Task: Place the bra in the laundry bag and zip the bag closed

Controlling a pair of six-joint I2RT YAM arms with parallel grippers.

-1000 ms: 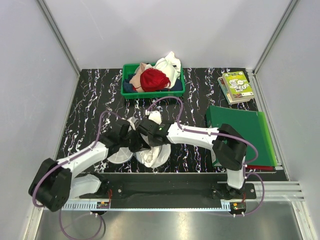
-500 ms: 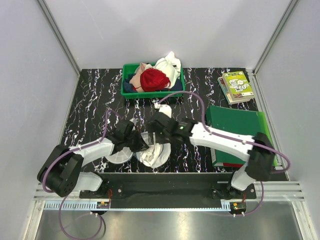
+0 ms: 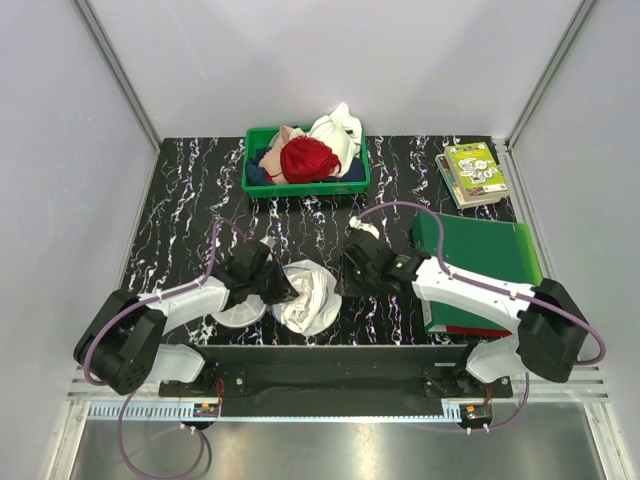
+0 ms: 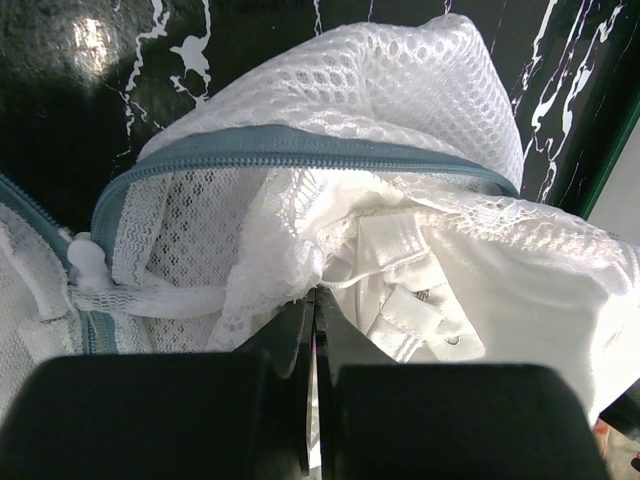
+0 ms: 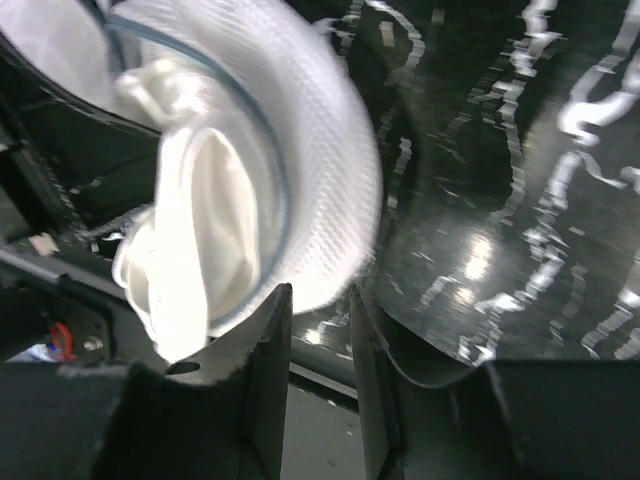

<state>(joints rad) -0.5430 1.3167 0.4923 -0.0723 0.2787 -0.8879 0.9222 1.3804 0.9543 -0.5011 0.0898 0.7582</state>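
Note:
The laundry bag (image 3: pixel 322 283) lies open on the black marbled table, its second half (image 3: pixel 236 313) flat to the left. The white bra (image 3: pixel 298 313) is bunched inside the right half and spills over its near rim. My left gripper (image 3: pixel 282 290) sits between the halves. In the left wrist view it (image 4: pixel 314 296) is shut, its tips pinching the lace edge of the bra (image 4: pixel 500 270) below the bag's grey zip (image 4: pixel 300 145). My right gripper (image 3: pixel 346 278) is open and empty just right of the bag. Its wrist view (image 5: pixel 320 300) shows the bag (image 5: pixel 320 150) and the bra (image 5: pixel 200 230).
A green bin (image 3: pixel 300 189) with a red garment (image 3: pixel 308 158) and other cloths stands at the back. A green folder (image 3: pixel 485 262) lies to the right, under the right arm. A book (image 3: pixel 474 172) lies at the back right.
My right gripper has let go of the bra, pulled out of the bag and moved right. The bra now lies in the bag. My left gripper stays at the bag.

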